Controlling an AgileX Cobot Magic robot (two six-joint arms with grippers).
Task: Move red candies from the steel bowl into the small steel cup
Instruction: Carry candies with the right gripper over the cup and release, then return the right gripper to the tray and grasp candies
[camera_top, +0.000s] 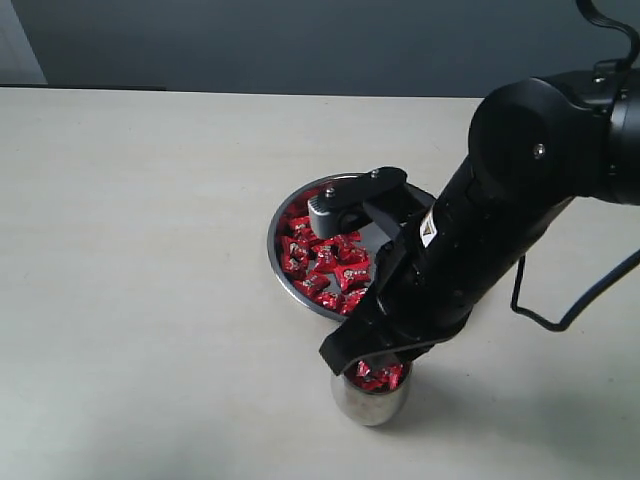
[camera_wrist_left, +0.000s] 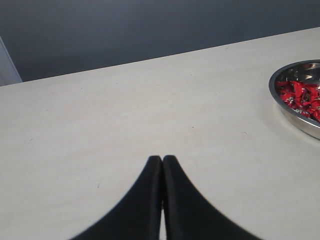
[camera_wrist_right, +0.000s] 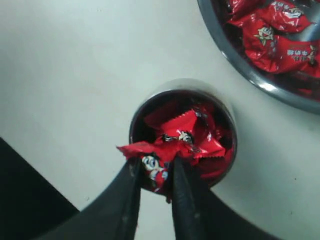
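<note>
The right gripper (camera_wrist_right: 156, 167) is pinching one red candy (camera_wrist_right: 137, 149) just over the one small steel cup (camera_wrist_right: 180, 86), one steel bowl (camera_wrist_right: 250, 75) sitting beside it; left gripper (camera_wrist_left: 162, 162) is clenched empty.

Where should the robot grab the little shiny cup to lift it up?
Probably around its rounded outer wall, coming in level from the side away from the steel bowl. The small steel cup stands upright with no handle, and red candies fill its mouth, so pinching the rim from above would likely hit them.
</note>
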